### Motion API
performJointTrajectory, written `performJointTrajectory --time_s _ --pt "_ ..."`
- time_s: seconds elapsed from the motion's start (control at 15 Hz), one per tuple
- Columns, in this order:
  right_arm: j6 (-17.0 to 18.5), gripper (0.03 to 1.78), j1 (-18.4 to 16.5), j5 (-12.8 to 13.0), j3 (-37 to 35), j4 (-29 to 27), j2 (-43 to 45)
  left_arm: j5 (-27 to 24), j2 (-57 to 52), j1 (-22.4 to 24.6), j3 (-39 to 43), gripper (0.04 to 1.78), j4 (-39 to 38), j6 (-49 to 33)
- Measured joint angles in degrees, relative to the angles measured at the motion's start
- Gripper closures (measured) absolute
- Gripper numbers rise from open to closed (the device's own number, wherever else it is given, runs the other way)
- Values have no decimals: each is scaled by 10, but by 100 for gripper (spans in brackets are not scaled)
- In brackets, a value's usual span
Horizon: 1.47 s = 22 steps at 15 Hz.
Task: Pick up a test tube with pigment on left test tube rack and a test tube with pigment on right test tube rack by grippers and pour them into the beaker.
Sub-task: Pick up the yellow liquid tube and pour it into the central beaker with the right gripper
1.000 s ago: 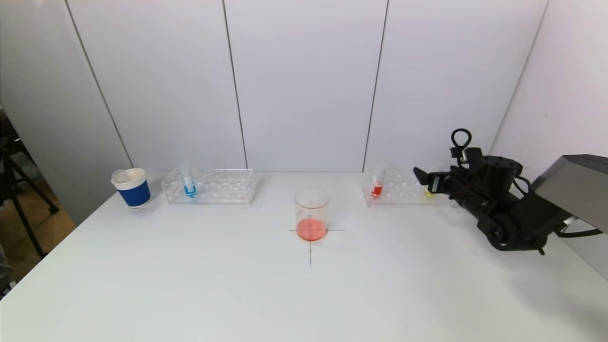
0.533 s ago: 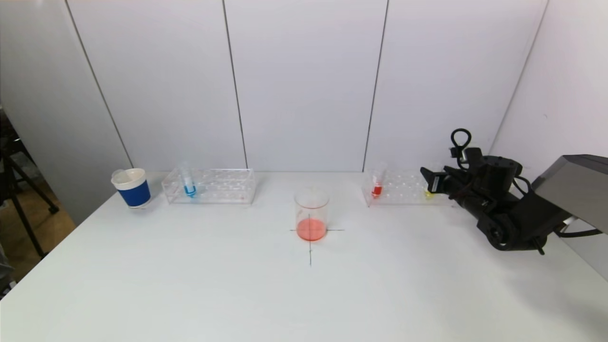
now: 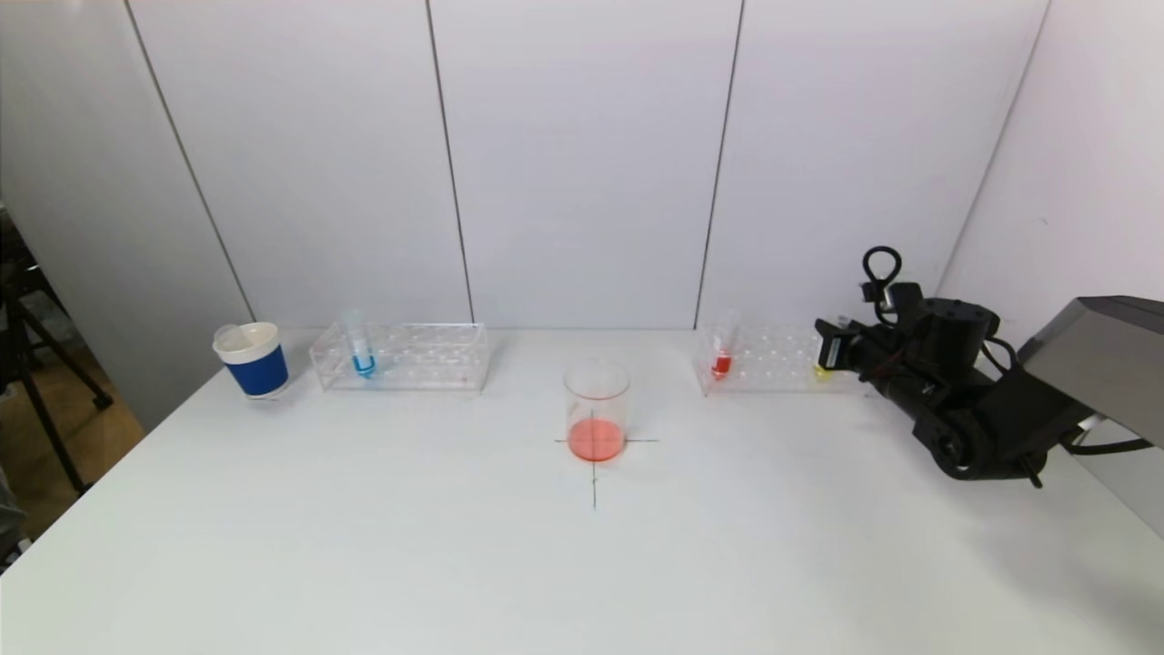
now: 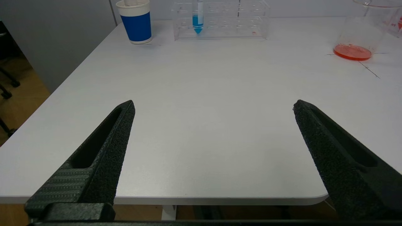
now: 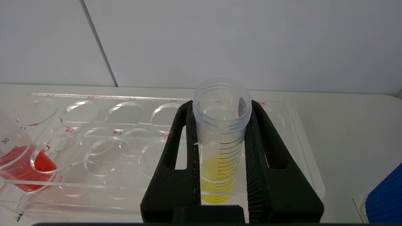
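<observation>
The beaker (image 3: 597,409) with orange-red liquid stands at mid-table on a cross mark. The left rack (image 3: 409,357) holds a blue-pigment tube (image 3: 361,350). The right rack (image 3: 768,359) holds a red-pigment tube (image 3: 722,355) and a yellow-pigment tube (image 3: 822,368). My right gripper (image 3: 829,348) is at the rack's right end. In the right wrist view it (image 5: 222,105) is shut on the yellow tube (image 5: 220,138), which stands upright in its hole. My left gripper (image 4: 214,103) is open and empty over the table's front edge, out of the head view.
A blue-and-white paper cup (image 3: 253,359) stands left of the left rack. A blue object (image 5: 386,201) sits just right of the right rack. The grey shape at the table's right edge is part of my right arm. Walls stand close behind both racks.
My right gripper's fingers have closed in from wide open onto the yellow tube. Nothing else has moved.
</observation>
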<state>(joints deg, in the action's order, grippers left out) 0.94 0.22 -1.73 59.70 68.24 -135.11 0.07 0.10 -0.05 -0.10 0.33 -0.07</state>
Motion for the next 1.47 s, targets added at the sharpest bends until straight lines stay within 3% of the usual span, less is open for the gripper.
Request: performJointTrajectory --time_s 0.53,1.27,1.47 --pt "-4 135 0 1 1 -15 14 0 0 0 0 6 0 0" --pt "-23 135 -1 1 50 -174 124 0 0 0 0 6 0 0" --pt "-27 135 0 1 91 -247 160 0 0 0 0 6 0 0"
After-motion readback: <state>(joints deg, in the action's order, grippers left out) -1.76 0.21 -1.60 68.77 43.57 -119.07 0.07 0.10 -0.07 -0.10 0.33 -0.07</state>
